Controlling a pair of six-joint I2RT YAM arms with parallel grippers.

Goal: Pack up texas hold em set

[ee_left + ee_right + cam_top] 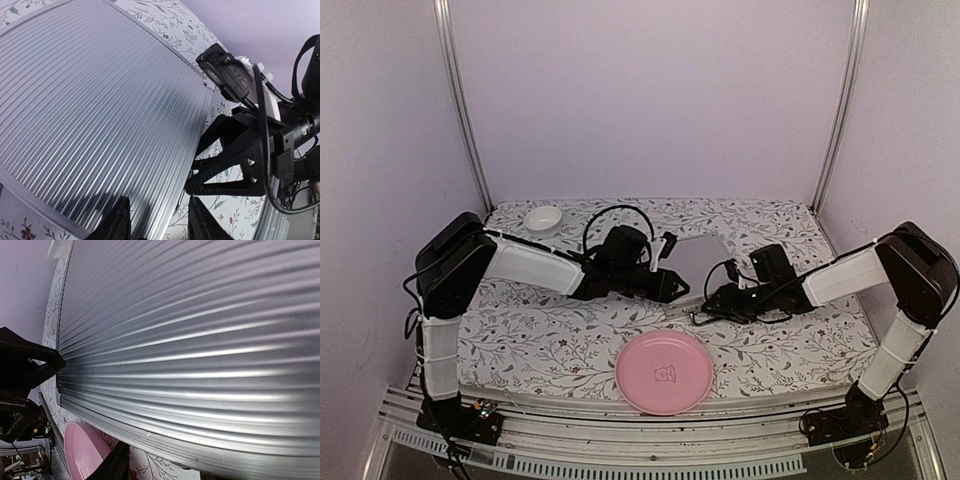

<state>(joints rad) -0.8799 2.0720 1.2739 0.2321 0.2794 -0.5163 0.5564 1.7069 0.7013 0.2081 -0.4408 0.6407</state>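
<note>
Top external: left hand (670,285) grips closed case (698,258) (right hand (705,308) just beside).

This is a robotics lab test cell. A left arm (520,265) and a right arm (845,275) are bolted to a slotted aluminium rail (580,440) along the near edge of a tabletop (540,340) covered in floral cloth. Plain pale panels (650,100) close the left, far and right sides, joined by bare metal posts (460,100).

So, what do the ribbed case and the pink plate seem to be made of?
The case: probably aluminium or similar metal, silver ribbed skin with bright streaked highlights. The pink plate: likely plastic, smooth uniform colour with soft sheen; glazed ceramic is possible.
</note>
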